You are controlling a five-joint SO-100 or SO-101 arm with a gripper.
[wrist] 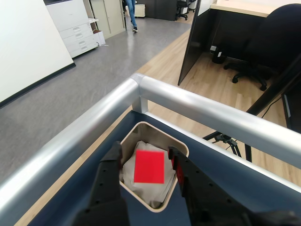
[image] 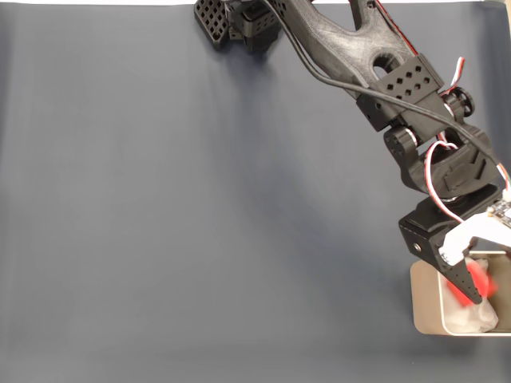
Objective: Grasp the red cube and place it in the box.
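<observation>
The red cube (wrist: 149,167) is a flat red square between my two black fingers, directly over the white padding (wrist: 128,162) inside the beige box (wrist: 184,149). A gap shows between the cube and each finger, so my gripper (wrist: 144,150) is open around it. In the fixed view the gripper (image: 482,281) hangs over the box (image: 425,307) at the lower right edge. There the cube (image: 481,281) is a blurred red patch beside the black finger (image: 467,289). Whether it rests on the padding I cannot tell.
The dark blue-grey table mat (image: 200,223) spreads to the left of the box. A metal rail (wrist: 211,113) frames the table just beyond the box. The arm's base (image: 239,24) sits at the top. An office floor, a chair and cabinets lie past the rail.
</observation>
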